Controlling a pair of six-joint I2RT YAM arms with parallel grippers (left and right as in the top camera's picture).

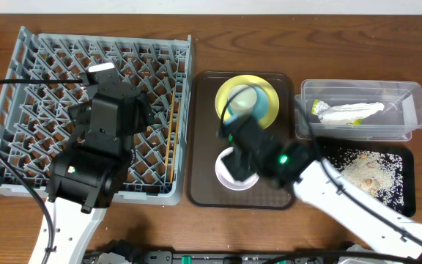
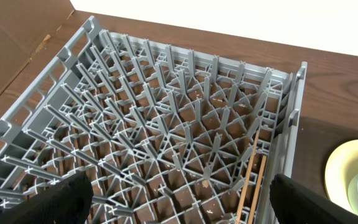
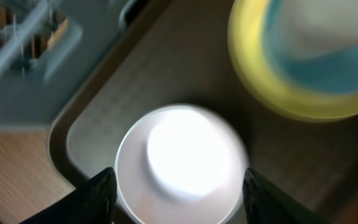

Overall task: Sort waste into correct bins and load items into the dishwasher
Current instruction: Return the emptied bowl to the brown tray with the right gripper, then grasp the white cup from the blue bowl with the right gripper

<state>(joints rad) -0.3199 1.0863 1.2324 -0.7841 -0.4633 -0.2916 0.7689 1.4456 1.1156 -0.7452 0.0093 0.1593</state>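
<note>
The right fingers (image 3: pixel 97 200) stand well apart at the white bowl (image 3: pixel 180 163), with nothing clamped. The wrist view is blurred, so I can't say whether they brush its rim. That bowl sits on the near end of the brown serving tray (image 1: pixel 204 125). On the tray's far end is the yellow-green plate (image 1: pixel 269 92), with the light blue bowl (image 1: pixel 246 101) on it.

The left fingers (image 2: pixel 48 202) are spread wide and empty. They hover over the grey dish rack (image 1: pixel 50 59), which lies just left of the tray on the bench (image 1: pixel 240 44). The chopsticks (image 1: pixel 171 139) lie in the rack along the side nearest the tray.

Right of the tray's far end, the clear tub (image 1: pixel 414 110) holds the snack wrapper (image 1: pixel 318 110) and the napkin (image 1: pixel 354 111). Right of the tray's near end, the black tray (image 1: pixel 405 158) holds the rice scraps (image 1: pixel 365 170).
</note>
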